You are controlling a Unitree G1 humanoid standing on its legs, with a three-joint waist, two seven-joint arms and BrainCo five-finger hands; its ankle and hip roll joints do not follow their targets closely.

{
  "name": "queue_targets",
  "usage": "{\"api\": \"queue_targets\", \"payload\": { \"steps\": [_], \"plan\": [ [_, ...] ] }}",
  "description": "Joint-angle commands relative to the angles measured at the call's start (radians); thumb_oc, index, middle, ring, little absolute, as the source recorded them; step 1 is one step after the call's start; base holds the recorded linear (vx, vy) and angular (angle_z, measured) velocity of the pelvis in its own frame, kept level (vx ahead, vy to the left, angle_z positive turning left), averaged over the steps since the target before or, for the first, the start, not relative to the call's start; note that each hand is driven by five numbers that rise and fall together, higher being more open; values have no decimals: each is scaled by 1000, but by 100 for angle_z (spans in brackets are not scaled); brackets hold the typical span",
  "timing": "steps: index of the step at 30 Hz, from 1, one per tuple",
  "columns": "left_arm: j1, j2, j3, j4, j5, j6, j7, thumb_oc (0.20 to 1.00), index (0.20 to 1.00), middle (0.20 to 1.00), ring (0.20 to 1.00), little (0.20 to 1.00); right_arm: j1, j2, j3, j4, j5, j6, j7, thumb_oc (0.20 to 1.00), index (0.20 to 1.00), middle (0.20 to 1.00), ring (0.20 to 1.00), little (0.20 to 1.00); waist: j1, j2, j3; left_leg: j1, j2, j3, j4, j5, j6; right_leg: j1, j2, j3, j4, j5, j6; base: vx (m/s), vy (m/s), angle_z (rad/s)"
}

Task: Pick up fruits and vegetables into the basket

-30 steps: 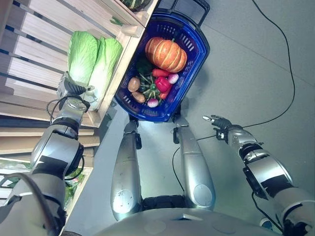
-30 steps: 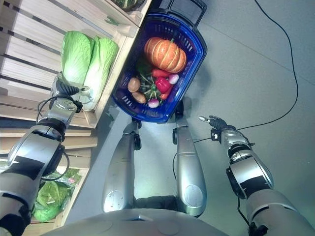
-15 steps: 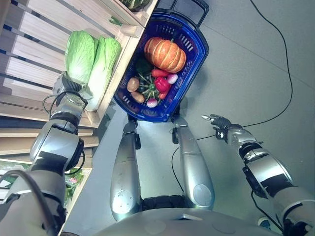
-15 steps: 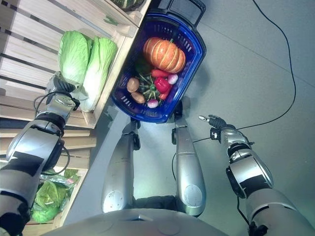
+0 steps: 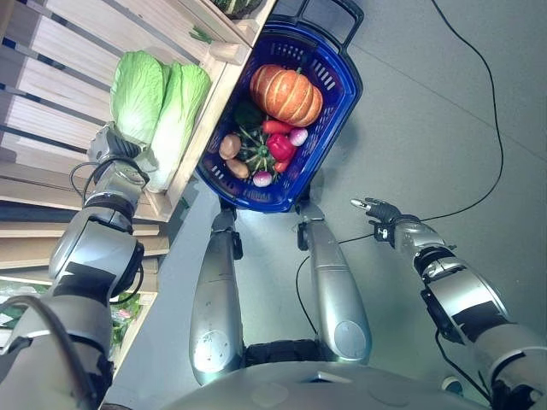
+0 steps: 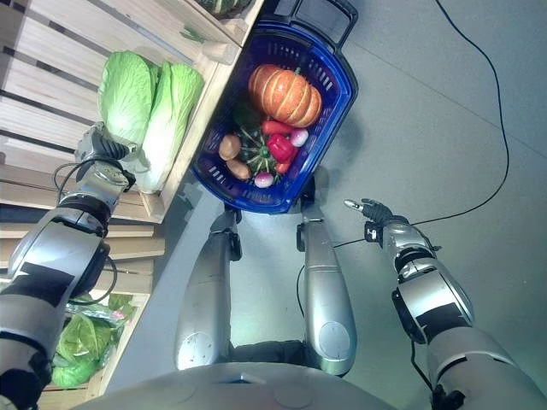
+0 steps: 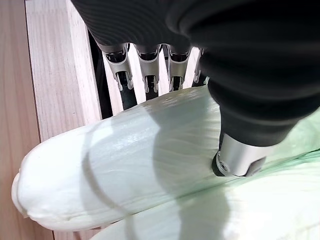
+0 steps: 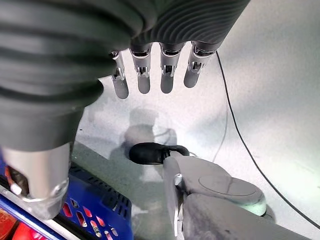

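Observation:
Two pale green napa cabbages lie side by side on the wooden shelf (image 5: 51, 60). My left hand (image 5: 115, 149) grips the white stalk end of the outer napa cabbage (image 5: 137, 90); in the left wrist view the fingers (image 7: 122, 80) reach over its far side and the thumb (image 7: 240, 155) presses its near side (image 7: 125, 160). The second cabbage (image 5: 181, 107) lies against it. The blue basket (image 5: 338, 51) stands on the floor beside the shelf, holding a pumpkin (image 5: 286, 92), a red pepper (image 5: 280, 147), potatoes, radishes and a green squash. My right hand (image 5: 376, 207) hangs open over the floor.
The shelf's front rail (image 5: 205, 111) runs between the cabbages and the basket. A dark green vegetable (image 5: 231, 7) sits further along the shelf. Bagged leafy greens (image 6: 81, 342) lie on a lower shelf. Grey floor spreads to the right of the basket.
My left hand and the outer cabbage have hardly moved. The right hand has stayed put.

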Motion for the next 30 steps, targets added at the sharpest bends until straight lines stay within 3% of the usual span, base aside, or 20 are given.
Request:
{"api": "queue_targets", "payload": {
  "steps": [1,2,5,10,12,21,30],
  "plan": [
    [51,-59,44,40,-85,-96,20,200,200,200,200,200,35,1,21,24,41,-27,-5,1000,1000,1000,1000,1000,-4,-7,-14,-43,-48,2,30,-26,13,10,41,-61,20,-37,-4,0,0,0],
    [50,-57,47,38,-87,-98,19,200,200,200,200,200,33,0,19,23,44,-29,-6,1000,1000,1000,1000,1000,-4,-6,-14,-44,-49,1,27,-22,13,8,41,-62,16,-33,-4,0,0,0],
    [70,-41,78,13,-152,-207,61,200,200,200,200,200,44,-6,2,6,96,-90,-24,1000,1000,1000,1000,1000,-1,0,-14,-29,-51,0,23,-27,12,22,41,-61,14,-39,-3,0,0,0],
    [112,-24,120,-71,-191,-287,110,200,200,200,200,200,53,-18,-37,-44,172,-172,-42,1000,1000,1000,1000,1000,5,11,-14,-21,-54,-8,11,-21,10,28,41,-63,6,-34,-3,0,0,0],
    [156,-20,145,-153,-198,-329,148,200,200,200,200,200,68,-18,-64,-90,201,-244,-65,1000,1000,1000,1000,1000,12,17,-14,-16,-56,-12,6,-21,11,33,40,-65,2,-35,-2,-14,-37,1],
    [275,-34,181,-447,-72,-386,284,200,200,200,200,200,112,-14,-114,-381,208,-368,-216,1000,1000,1000,1000,1000,28,26,-14,-9,-61,-22,-9,-23,12,44,38,-76,-6,-41,-5,-14,-30,1],
    [326,-26,154,-626,49,-363,378,200,200,200,200,200,171,-8,-112,-679,181,-413,-286,1000,1000,1000,1000,1000,27,29,-14,-5,-60,-19,-14,-27,11,50,34,-82,-8,-45,-3,-1,-6,2]
  ]
}}
